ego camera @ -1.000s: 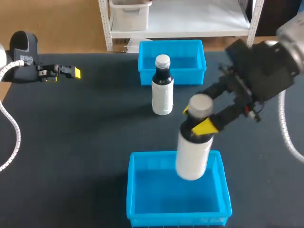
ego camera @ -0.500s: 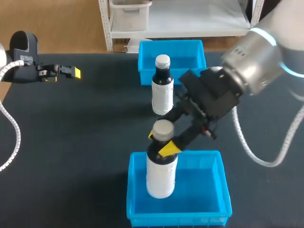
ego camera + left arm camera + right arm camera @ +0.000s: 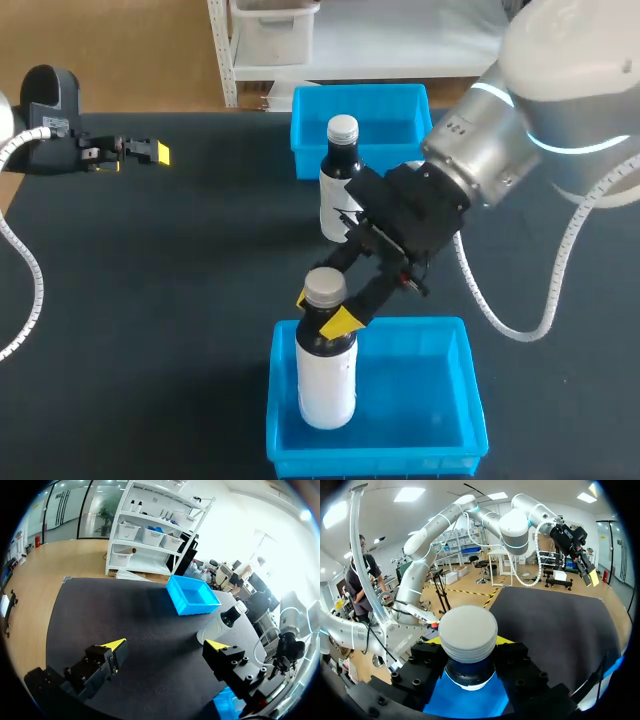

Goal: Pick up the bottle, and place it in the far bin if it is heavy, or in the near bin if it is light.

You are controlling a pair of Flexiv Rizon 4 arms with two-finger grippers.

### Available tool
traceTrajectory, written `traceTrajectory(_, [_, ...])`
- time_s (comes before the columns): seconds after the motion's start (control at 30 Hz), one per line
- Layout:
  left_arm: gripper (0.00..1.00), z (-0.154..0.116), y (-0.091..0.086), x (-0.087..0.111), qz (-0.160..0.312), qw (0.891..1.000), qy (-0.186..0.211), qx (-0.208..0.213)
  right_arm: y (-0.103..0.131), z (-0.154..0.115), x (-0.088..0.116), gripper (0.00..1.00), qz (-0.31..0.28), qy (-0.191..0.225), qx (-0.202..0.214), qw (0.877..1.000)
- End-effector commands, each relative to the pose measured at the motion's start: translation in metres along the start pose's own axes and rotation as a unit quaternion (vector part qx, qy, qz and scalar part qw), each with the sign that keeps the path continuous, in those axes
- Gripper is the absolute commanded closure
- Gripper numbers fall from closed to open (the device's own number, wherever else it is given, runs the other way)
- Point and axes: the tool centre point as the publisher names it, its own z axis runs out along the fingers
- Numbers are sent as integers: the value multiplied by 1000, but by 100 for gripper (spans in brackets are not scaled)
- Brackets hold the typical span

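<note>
Bottle (image 3: pixel 327 385) has been lowered into the near bin (image 3: pixel 420 400), neck clamped by the right gripper (image 3: pixel 322 310); only release seems left.

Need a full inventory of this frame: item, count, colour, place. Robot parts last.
held bottle: 1, white body, dark neck, pale cap; upright, lower part inside the near bin, neck in the right gripper
standing bottle: 1, white body, dark neck, pale cap; upright on the table, just in front of the far bin
near bin: 1, blue; near edge of the table
far bin: 1, blue; far edge of the table
table: 1, black top
left gripper: 1, black with yellow tips; open, holding nothing, at the far left of the table
right gripper: 1, black with yellow tips; shut on the held bottle's neck, above the near bin
</note>
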Motion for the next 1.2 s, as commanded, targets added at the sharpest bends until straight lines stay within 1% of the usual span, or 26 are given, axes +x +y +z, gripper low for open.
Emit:
traceTrajectory(0.03, [0, 0, 0, 0, 0, 1000, 0, 0, -2, 0, 4, 61, 0, 10, 6, 1000])
traceTrajectory(0.17, [0, 0, 0, 0, 0, 1000, 0, 0, -4, 4, 10, 61, 3, 17, 6, 1000])
traceTrajectory(0.37, [0, 0, 0, 0, 0, 1000, 0, 0, -6, 6, 15, 60, -6, 34, 22, 999])
traceTrajectory(0.47, [0, 0, 0, 0, 0, 1000, 0, 0, -6, 6, 17, 58, -11, 39, 27, 999])
traceTrajectory(0.53, [0, 0, 0, 0, 0, 1000, 0, 0, -6, 7, 17, 53, -14, 41, 26, 999])
traceTrajectory(0.57, [0, 0, 0, 0, 0, 1000, 0, 0, -6, 7, 18, 42, -15, 41, 25, 999])
traceTrajectory(0.6, [0, 0, 0, 0, 0, 1000, 0, 0, -6, 7, 18, 6, -15, 42, 24, 999])
traceTrajectory(0.63, [0, 0, 0, 0, 0, 1000, 0, 0, -6, 7, 19, 0, -15, 43, 24, 999])
traceTrajectory(0.83, [0, 0, 0, 0, 0, 1000, 0, 0, -5, 6, 20, 0, -10, 46, 24, 999])
traceTrajectory(0.93, [0, 0, 0, 0, 0, 1000, 0, 0, -8, -4, 28, 0, 3, 52, 27, 998])
traceTrajectory(1.07, [0, 0, 0, 0, 0, 1000, 0, 0, -17, -29, 43, 0, 27, 62, 42, 997])
traceTrajectory(1.2, [0, 0, 0, 0, 0, 1000, 0, 0, -27, -66, 56, 0, 51, 67, 66, 994])
